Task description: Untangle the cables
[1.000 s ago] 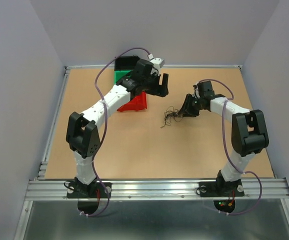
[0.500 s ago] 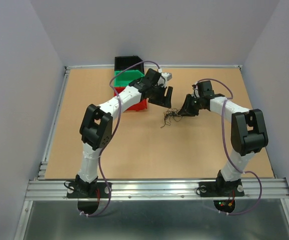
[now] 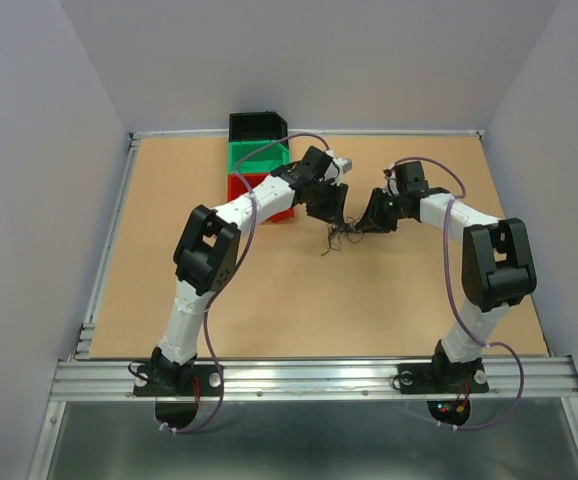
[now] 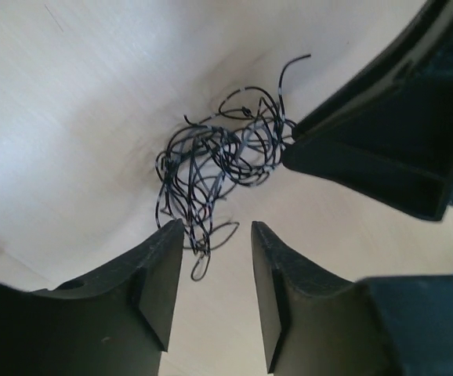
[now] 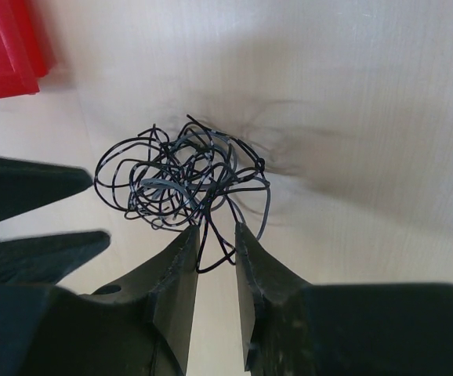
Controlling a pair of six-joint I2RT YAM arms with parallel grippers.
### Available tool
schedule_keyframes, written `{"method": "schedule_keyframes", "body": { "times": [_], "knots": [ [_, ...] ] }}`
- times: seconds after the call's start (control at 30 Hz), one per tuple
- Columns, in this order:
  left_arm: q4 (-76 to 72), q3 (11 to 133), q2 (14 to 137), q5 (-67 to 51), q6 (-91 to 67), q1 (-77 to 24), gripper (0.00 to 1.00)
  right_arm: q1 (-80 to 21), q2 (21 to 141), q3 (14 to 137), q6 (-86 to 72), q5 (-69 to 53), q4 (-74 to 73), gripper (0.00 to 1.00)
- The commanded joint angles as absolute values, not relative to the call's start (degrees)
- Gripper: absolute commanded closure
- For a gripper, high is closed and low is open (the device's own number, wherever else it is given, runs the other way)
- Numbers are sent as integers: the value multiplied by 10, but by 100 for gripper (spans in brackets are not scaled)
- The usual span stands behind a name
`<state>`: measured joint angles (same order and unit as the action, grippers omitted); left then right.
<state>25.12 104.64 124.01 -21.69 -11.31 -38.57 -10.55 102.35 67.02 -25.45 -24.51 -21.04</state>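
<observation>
Top external: cables (image 3: pixel 337 238) far from table (image 3: pixel 289 300) edges

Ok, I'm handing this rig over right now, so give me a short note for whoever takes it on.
Left end effector: open, tips at the edge of the cables, one loop lying between them.
Right end effector: jaws narrowly apart, strands running between; no firm grip visible.
Cables: one tangled clump on the table between both arms, near the red bin.
Done: both end effectors at the clump.
To do: grip, pull strands apart, separate each cable.
</observation>
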Motion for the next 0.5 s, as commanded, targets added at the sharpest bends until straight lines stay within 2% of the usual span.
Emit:
{"method": "schedule_keyframes", "body": {
  "times": [0.0,0.07,0.1,0.2,0.3,0.33,0.43,0.47],
  "knots": [
    [244,1093,1272,-202,-122,-388,53,-104,995,682,-241,-259,-205,69],
    [248,1113,1289,-205,-123,-388,65,-104,988,678,-236,-262,-204,69],
    [248,1117,1294,-211,-123,-388,77,-104,986,677,-234,-263,-203,68],
    [238,1114,1290,-221,-123,-389,98,-104,976,673,-232,-257,-203,67],
    [222,1088,1256,-213,-124,-389,100,-103,962,667,-236,-240,-204,57],
    [221,1077,1246,-204,-123,-390,100,-103,957,664,-236,-236,-204,49],
    [218,1066,1198,-203,-120,-389,100,-103,941,664,-231,-229,-201,33],
    [218,1064,1174,-207,-116,-389,100,-103,935,664,-229,-228,-196,30]
  ]
}}
